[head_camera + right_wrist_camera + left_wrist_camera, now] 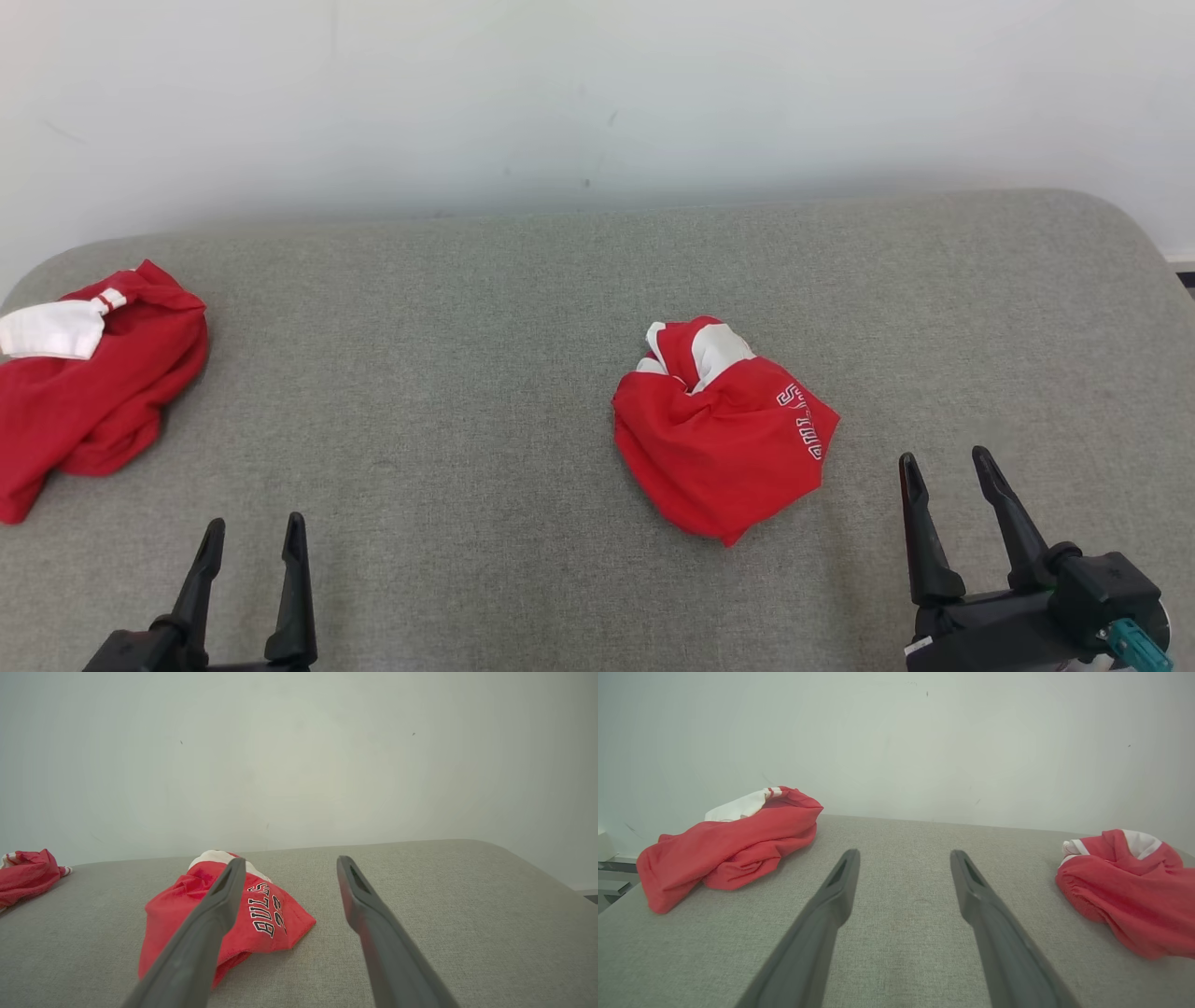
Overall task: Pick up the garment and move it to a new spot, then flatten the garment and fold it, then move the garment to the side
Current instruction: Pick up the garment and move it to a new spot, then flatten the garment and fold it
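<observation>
On grey woven fabric (485, 392), crumpled red mesh garment (719, 439).

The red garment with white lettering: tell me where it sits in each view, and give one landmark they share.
Head view: lettered garment right of centre, ahead and left of the right gripper.
Left wrist view: lettered garment at the right edge, cut off.
Right wrist view: lettered garment lower left of centre, partly behind the right gripper.
Shared landmark: the second red garment, far left on the grey surface in every view.
</observation>
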Available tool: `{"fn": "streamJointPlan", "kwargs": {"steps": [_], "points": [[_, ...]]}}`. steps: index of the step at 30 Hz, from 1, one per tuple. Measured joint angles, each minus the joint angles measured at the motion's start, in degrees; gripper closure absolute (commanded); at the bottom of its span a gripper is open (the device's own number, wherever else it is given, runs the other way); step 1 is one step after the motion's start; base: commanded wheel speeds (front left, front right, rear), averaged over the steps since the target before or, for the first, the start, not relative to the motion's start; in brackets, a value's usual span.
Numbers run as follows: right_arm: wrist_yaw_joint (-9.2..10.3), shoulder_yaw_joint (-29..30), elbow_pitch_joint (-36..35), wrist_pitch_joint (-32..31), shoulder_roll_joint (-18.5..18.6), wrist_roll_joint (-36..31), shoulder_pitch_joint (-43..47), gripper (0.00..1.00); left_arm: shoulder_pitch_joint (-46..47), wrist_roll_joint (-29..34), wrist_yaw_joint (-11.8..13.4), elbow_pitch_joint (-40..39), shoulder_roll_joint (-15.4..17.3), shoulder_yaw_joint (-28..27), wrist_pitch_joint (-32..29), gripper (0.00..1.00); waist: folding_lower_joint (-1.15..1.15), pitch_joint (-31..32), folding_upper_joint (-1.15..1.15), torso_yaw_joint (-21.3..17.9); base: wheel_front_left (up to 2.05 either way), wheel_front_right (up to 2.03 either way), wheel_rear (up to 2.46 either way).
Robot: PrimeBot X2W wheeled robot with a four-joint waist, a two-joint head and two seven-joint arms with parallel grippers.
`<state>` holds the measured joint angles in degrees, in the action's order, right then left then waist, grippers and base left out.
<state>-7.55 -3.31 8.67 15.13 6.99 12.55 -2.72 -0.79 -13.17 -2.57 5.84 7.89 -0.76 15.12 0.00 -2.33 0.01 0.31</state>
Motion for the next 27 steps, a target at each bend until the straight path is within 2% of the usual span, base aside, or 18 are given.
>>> {"fn": "streamJointPlan", "kwargs": {"steps": [10,27], "points": [[0.00,0.4,0.1,0.0,-0.1,-0.3,0.5,0.00,0.0,1.1,-1.5,0.7,-1.5,-1.0,0.0,0.00,0.00,-0.1,0.00,0.3,0.00,0.00,0.00],[0.00,0.9,0.8,0.0,-0.3,-0.5,0.5,0.00,0.3,3.0,-2.6,1.6,-2.7,-2.6,0.0,0.00,0.00,-0.6,0.00,0.6,0.00,0.00,0.00]]}}
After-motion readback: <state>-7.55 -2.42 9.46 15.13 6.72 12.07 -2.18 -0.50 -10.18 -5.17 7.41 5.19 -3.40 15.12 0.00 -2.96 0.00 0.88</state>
